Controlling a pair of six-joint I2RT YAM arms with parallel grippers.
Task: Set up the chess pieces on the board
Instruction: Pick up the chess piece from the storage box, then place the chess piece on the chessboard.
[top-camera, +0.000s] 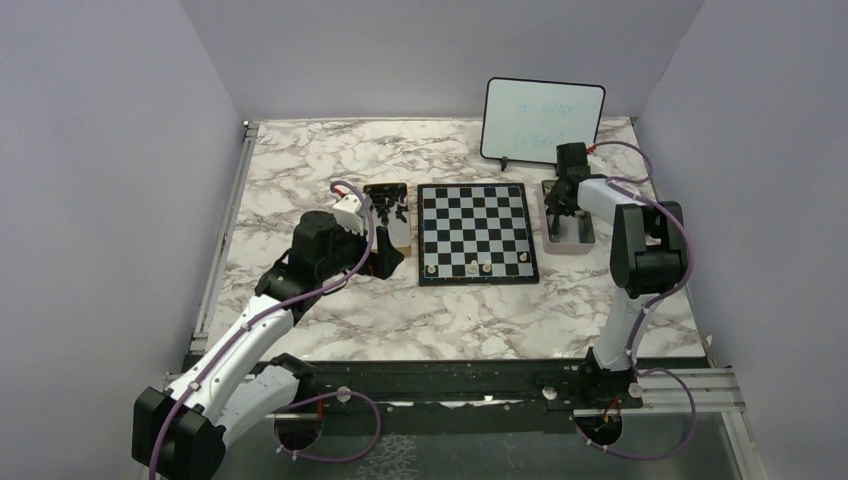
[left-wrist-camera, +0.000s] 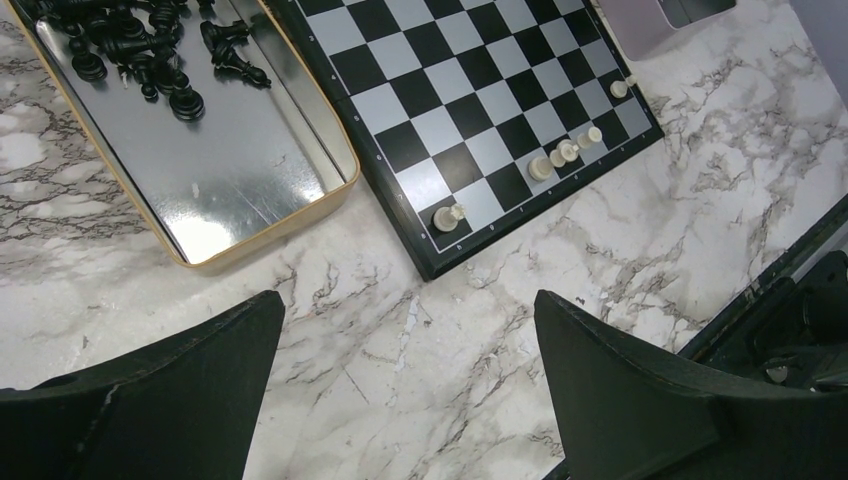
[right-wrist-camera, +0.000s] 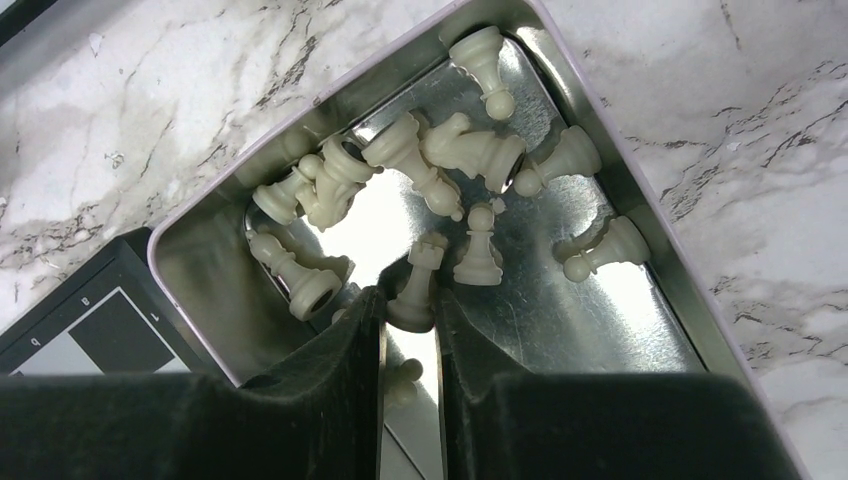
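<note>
The board (top-camera: 475, 232) lies mid-table with several cream-white chess pieces (top-camera: 471, 268) along its near row, also seen in the left wrist view as white pieces (left-wrist-camera: 540, 168) on the board (left-wrist-camera: 470, 100). My right gripper (right-wrist-camera: 410, 310) reaches down into a metal tray (right-wrist-camera: 200, 290) of loose white pieces. Its jaws are shut on the base of a white rook (right-wrist-camera: 420, 285). Other white pieces (right-wrist-camera: 470, 150) lie tumbled around it. My left gripper (left-wrist-camera: 408, 305) hangs open over bare marble near the board's near-left corner, holding nothing.
A gold-rimmed metal tray (left-wrist-camera: 230, 150) with black pieces (left-wrist-camera: 150, 50) sits left of the board. The white-piece tray (top-camera: 568, 235) sits right of it. An upright whiteboard (top-camera: 543, 120) stands at the back right. Walls enclose the table.
</note>
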